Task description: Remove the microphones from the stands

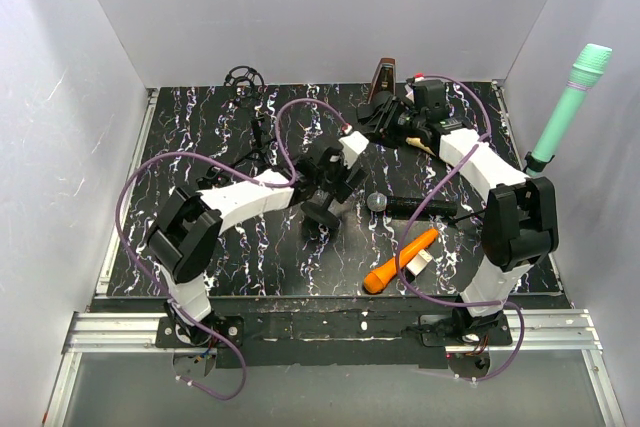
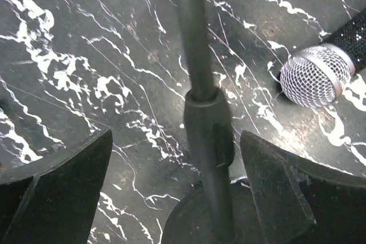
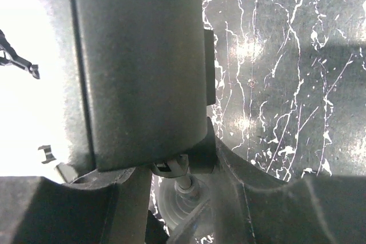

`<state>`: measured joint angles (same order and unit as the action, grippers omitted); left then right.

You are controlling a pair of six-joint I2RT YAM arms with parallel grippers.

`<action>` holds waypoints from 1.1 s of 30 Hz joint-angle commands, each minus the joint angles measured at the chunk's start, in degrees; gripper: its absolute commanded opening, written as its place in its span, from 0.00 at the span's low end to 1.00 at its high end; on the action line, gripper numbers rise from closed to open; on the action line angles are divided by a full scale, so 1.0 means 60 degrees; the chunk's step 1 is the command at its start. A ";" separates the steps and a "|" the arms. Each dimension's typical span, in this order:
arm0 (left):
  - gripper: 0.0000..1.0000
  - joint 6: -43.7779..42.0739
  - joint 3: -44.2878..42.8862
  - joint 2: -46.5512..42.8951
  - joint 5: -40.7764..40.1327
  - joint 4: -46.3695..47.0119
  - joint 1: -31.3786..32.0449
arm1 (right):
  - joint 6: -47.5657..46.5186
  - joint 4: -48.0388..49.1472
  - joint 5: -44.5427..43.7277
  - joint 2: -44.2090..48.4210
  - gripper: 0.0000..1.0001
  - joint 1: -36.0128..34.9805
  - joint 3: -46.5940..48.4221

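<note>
Middle of the table: the stand [image 1: 320, 215] is tilted, its round base not flat on the table, with the left gripper [image 1: 332, 177] set about its pole.
Left gripper: spread wide. The left wrist view shows its fingers [image 2: 63, 192] on either side of the pole, both apart from it.
Stand up close: only the left wrist view shows a thin upper rod running into a thicker collar [image 2: 209, 135] above the base.
Microphone: it is off the stand, lying flat on the table [image 1: 200, 137] just right of the base, with its mesh head toward the stand. The top view shows the whole black body [image 1: 412, 206]. The left wrist view catches only the silver mesh head [image 2: 314, 75] and a short piece of the handle.
Right gripper: it is near the far edge, right of centre [image 1: 388, 119]. In the right wrist view a dark block [image 3: 137, 72] fills the space above and between its fingers [image 3: 297, 210]. I cannot tell whether the block is pinched, and its shape is hidden in the top view.
Far edge: a dark brown wedge [image 1: 383, 75] stands just beyond the right gripper.
Far left corner: a round black wire frame [image 1: 242, 77].
Near edge, right of centre: an orange tapered object [image 1: 400, 260] lies with a small white piece [image 1: 421, 261] just beside it.
Right edge: a green microphone [image 1: 568, 112] stands tilted near the wall. Only the top view shows it.
</note>
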<state>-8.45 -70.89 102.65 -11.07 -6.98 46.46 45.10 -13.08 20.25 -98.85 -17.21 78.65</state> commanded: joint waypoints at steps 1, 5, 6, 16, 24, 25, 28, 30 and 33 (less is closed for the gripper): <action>0.95 0.0293 -0.0224 -0.0804 0.3020 -0.1163 -0.0928 | -0.0938 0.1620 0.0783 -0.0034 0.01 0.0173 -0.0378; 0.88 0.2341 -0.0897 -0.0207 0.8964 -0.1341 -0.3183 | -0.1247 0.3114 0.2113 -0.0063 0.01 0.0290 -0.0745; 0.85 0.2563 -0.1088 0.0028 0.9660 -0.1312 -0.3448 | -0.1204 0.3451 0.2437 -0.0078 0.01 0.0276 -0.0803; 0.66 0.3035 -0.1807 0.1128 1.2026 -0.0447 -0.3510 | -0.1071 0.3806 0.3085 -0.0108 0.01 0.0276 -0.0760; 0.00 0.1120 -0.2057 0.0955 0.9066 -0.1119 -0.2618 | -0.0897 0.3529 0.2895 -0.0137 0.01 0.0276 -0.0746; 0.00 0.0680 -0.1897 0.0677 0.7109 -0.1136 -0.2239 | -0.0765 0.3325 0.2648 -0.0108 0.01 0.0276 -0.0702; 0.00 -0.1497 -0.0218 -0.0465 -0.0999 0.1093 -0.0120 | 0.0038 0.2404 0.1697 -0.0063 0.01 0.0276 -0.0512; 0.00 -0.2095 0.0506 -0.0847 -0.2841 0.3168 0.0401 | 0.0553 0.1786 0.1313 -0.0093 0.01 0.0276 -0.0321; 0.00 -0.1598 0.0375 -0.0790 -0.2726 0.2499 0.0329 | 0.0686 0.1785 0.1371 -0.0093 0.01 0.0247 -0.0204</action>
<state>-11.27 -69.76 98.63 -3.27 0.84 48.73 44.66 0.80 28.64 -99.85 -13.76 74.48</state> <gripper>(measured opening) 0.142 0.460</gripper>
